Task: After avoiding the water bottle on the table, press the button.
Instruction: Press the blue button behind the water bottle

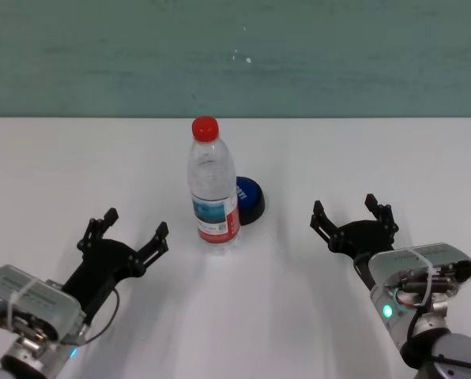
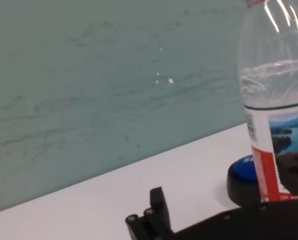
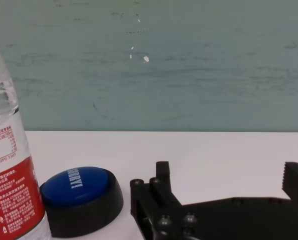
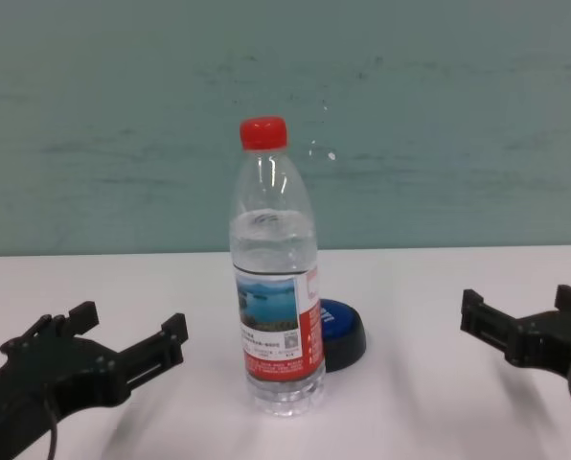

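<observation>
The water bottle (image 1: pixel 213 189) stands upright at the middle of the white table (image 1: pixel 393 158), clear with a red cap and a red-and-white label. Directly behind it and slightly to its right sits the button (image 1: pixel 250 199), a blue dome on a black base, partly hidden by the bottle. My left gripper (image 1: pixel 134 225) hovers open near the table's front, left of the bottle. On the bottle's right, my right gripper (image 1: pixel 344 207) is open with nothing between its fingers. The right wrist view shows the button (image 3: pixel 81 192) beside the bottle (image 3: pixel 9 190), to the left of that gripper.
A teal wall (image 1: pixel 235 55) runs behind the table's far edge. Bare white tabletop lies to the left and right of the bottle, and between the right gripper and the button.
</observation>
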Available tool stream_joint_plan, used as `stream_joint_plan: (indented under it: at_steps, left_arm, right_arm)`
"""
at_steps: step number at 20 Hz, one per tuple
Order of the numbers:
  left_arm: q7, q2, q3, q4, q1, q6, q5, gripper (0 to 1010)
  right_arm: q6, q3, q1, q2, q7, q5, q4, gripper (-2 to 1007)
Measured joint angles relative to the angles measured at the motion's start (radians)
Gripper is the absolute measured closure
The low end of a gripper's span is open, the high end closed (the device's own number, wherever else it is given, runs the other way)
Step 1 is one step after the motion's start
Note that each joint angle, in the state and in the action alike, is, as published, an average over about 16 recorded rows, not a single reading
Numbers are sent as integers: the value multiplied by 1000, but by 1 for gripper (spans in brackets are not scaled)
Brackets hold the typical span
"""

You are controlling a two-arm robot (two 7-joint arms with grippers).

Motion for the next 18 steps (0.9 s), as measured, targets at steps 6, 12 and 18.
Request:
stream_joint_plan:
  at_steps: [6,12,18]
  left_arm:
    - [-1,-1,-3,17,-17,-7,2,0]
    - [-6,-3,-2,41,-45,-5,2,0]
    - [-13,-3,1,65,-75,-4,1,0]
  right_arm:
    - [0,0,0,0,0,0,0,1]
    - [0,0,0,0,0,0,0,1]
    - [0,0,0,0,0,0,0,1]
